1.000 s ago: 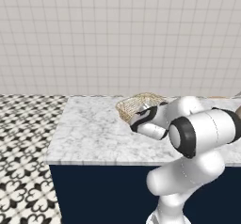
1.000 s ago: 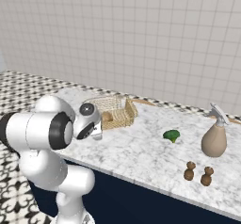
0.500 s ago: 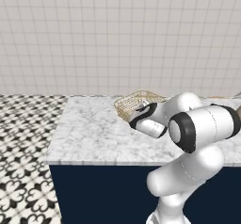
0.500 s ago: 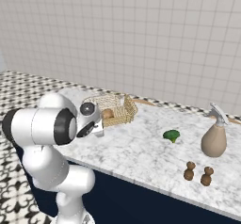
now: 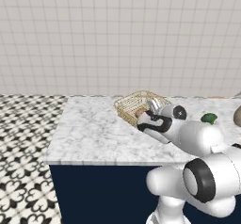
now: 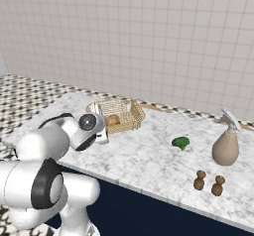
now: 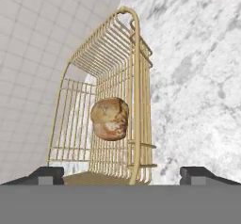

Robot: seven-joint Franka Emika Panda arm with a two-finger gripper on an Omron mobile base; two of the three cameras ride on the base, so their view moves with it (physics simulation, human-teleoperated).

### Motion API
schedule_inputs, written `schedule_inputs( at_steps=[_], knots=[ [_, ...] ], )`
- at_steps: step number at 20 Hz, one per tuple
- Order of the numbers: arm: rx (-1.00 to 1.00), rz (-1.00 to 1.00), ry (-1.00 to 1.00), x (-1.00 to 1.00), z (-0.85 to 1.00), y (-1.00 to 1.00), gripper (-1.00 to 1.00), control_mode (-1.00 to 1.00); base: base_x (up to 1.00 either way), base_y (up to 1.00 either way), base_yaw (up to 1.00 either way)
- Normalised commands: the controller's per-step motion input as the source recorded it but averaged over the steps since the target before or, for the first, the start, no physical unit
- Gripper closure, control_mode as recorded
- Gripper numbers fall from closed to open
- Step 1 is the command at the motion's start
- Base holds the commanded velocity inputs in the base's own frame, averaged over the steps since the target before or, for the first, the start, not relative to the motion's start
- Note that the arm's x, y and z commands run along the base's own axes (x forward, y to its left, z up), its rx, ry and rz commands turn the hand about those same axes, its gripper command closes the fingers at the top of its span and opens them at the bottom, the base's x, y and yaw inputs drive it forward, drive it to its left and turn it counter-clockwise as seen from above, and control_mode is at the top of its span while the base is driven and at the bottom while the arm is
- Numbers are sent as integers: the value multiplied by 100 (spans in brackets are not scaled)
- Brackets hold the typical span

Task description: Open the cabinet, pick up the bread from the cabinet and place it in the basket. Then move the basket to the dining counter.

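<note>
Arm lowered and stretched forward, jaws spread beside basket [image 7: 136, 77], bread [image 7: 109, 119] inside

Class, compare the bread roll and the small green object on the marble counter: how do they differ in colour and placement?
The bread is golden-brown; the green object is green. The bread lies inside the wire basket; the green object lies bare on the dining counter, apart from the basket. Both are small and rounded.
</note>
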Motion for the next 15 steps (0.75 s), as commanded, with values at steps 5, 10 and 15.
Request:
schedule_inputs(
  at_steps=[5,10,15],
  knots=[
    [0,4,-17,-96,100,-2,-100,-100,0,0,0],
    [-1,2,10,-99,100,-12,-100,-100,0,0,0],
    [-5,6,33,-100,93,-33,-100,-100,0,0,0]
  ],
)
